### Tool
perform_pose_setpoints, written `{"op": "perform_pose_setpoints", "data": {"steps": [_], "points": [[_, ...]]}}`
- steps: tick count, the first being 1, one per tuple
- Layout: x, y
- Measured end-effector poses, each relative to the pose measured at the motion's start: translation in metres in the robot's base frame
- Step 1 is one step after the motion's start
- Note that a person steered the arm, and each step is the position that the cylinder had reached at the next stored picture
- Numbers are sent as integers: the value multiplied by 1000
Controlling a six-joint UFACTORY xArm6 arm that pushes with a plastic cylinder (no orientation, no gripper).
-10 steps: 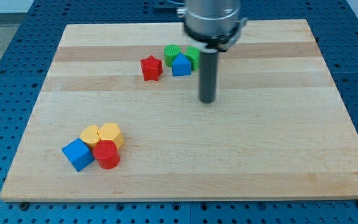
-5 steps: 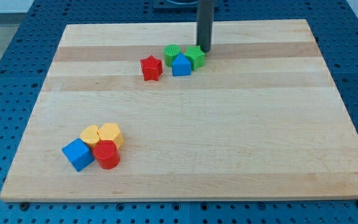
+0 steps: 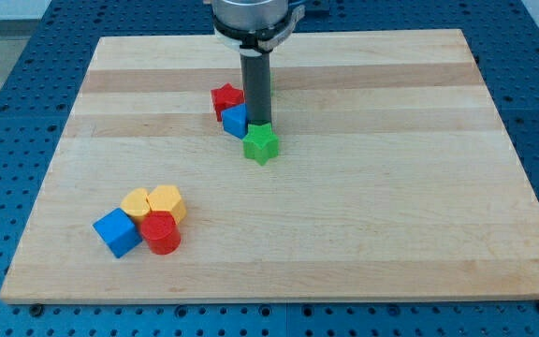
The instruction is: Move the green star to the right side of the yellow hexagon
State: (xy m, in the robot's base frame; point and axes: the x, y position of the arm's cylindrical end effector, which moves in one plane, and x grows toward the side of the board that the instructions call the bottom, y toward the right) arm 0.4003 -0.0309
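Note:
The green star (image 3: 261, 144) lies on the wooden board (image 3: 391, 206), a little above the middle. My tip (image 3: 255, 127) stands right at the star's upper edge, touching it or nearly so. The yellow hexagon (image 3: 168, 200) sits far off at the lower left, in a tight cluster. The rod rises straight from the tip toward the view's top.
A blue block (image 3: 236, 120) and a red star (image 3: 225, 97) sit just left of the rod, touching each other. Around the hexagon are another yellow block (image 3: 137, 203), a red cylinder (image 3: 161, 233) and a blue cube (image 3: 117, 232). A second green block is mostly hidden behind the rod.
My tip moved from the top of the board down and left, pushing the green star down out of its group. The blue block shifted left and down toward the red star.

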Motion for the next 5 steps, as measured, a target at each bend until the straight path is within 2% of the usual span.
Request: {"op": "perform_pose_setpoints", "data": {"steps": [2,3,5], "points": [[9,31],[28,34],[47,-5]]}}
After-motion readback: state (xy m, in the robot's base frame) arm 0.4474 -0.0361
